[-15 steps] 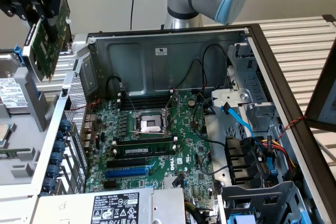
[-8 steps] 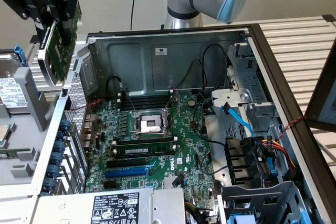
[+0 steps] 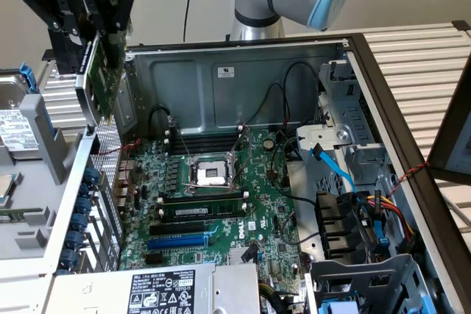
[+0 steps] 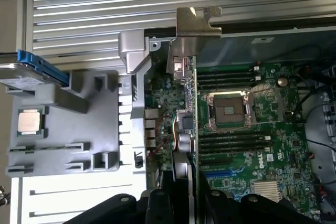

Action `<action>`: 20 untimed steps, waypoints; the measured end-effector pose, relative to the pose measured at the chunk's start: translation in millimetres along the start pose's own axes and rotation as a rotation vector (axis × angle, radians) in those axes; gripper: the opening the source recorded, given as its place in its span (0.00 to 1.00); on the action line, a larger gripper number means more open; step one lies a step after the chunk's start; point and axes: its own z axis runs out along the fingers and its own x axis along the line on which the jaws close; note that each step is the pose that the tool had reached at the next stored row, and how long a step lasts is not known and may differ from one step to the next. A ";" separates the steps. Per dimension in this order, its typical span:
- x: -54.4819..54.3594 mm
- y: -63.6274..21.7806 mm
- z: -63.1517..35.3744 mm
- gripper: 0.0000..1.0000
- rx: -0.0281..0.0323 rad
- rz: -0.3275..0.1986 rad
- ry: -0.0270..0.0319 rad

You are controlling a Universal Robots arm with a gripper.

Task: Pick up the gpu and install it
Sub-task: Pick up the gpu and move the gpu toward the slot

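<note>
gpu (image 3: pixel 99 82): hung edge-down in the air at the exterior view's upper left, above the far left corner of the open computer case (image 3: pixel 243 79), touching nothing beneath it
Gripper (image 3: pixel 92 45): fingers pressed onto both faces of the card from above, pinching it upright
Done: the pick-up looked complete, with the card off any rest and apart from the grey parts holder (image 4: pixel 79 129) outside the case
Left: the seating; the blue expansion slot (image 3: pixel 176 241) on the motherboard (image 3: pixel 221 189) lay bare, lower than the card and well apart from it, toward the near side
Bracket: the silver end bracket (image 4: pixel 197 22) sat at the card's far end, roughly over the case's rear edge in the wrist view
Edges: the perforated rear panel (image 3: pixel 110 145) stood right under the card; the power supply (image 3: pixel 162 288) sat just beside the slot on its near side; a seated memory stick (image 3: pixel 202 211) lay close on its far side
Open room: the air above the slot looked free; loose cables (image 3: pixel 294 204) kept to the exterior view's right, near the drive cage (image 3: pixel 368 284)
</note>
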 end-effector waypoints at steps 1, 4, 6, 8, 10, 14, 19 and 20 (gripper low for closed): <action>-3.7 -0.9 -0.1 0.28 0.0000 0.000 0.0009; -14.1 -3.0 -0.6 0.28 0.0002 0.001 0.0035; -21.3 -4.5 -0.9 0.28 0.0003 0.001 0.0053; -28.3 -5.6 -1.1 0.28 0.0003 0.001 0.0071; -35.6 -6.8 -1.3 0.28 0.0006 0.002 0.0092; -51.5 -8.3 -1.6 0.28 0.0010 0.002 0.0130; -74.2 -5.9 -0.9 0.28 0.0017 0.003 0.0190; -78.6 -5.5 -0.7 0.28 0.0020 0.003 0.0210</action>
